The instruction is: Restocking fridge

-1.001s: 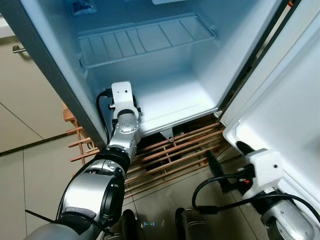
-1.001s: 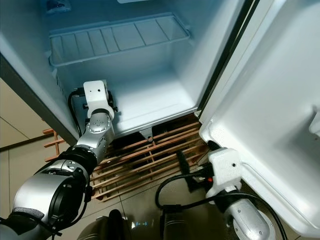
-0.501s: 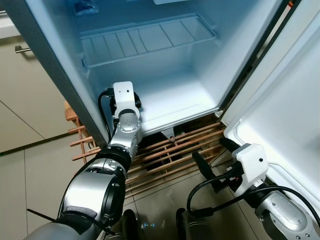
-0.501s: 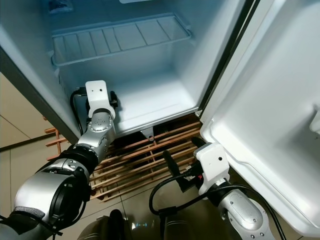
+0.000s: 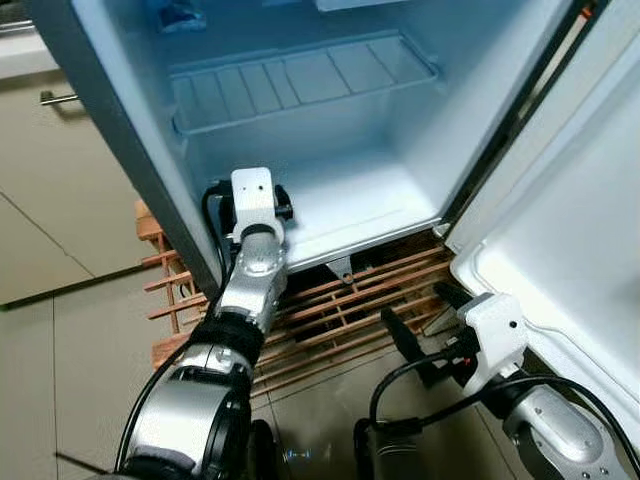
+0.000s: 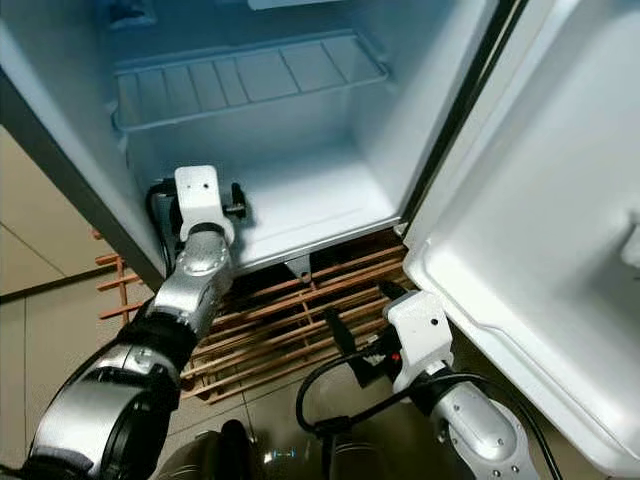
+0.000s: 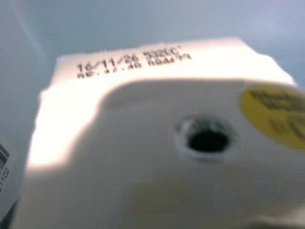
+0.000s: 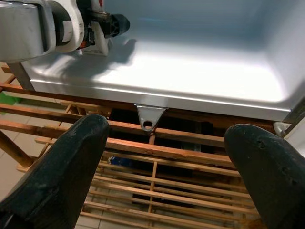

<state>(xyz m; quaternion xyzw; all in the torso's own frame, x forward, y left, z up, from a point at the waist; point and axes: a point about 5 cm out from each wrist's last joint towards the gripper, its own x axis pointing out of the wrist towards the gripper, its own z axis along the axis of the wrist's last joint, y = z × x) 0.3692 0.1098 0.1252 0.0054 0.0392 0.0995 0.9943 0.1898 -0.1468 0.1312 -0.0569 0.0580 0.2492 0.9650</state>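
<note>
Your left pincer (image 5: 285,205) is open around the white carton (image 7: 157,143), which stands on the fridge floor (image 5: 370,205); draw back from it (keep it upright). Right pincer (image 8: 162,157) hangs apart, idle.

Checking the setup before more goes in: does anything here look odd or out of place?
Nothing looks spilled or broken. One oddity: the fridge stands on a slatted wooden rack, not the floor. The left gripper is at its bottom compartment.

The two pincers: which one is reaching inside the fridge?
The left pincer, at the fridge floor's front left corner. The right pincer hangs open outside, low over the wooden rack beneath.
</note>
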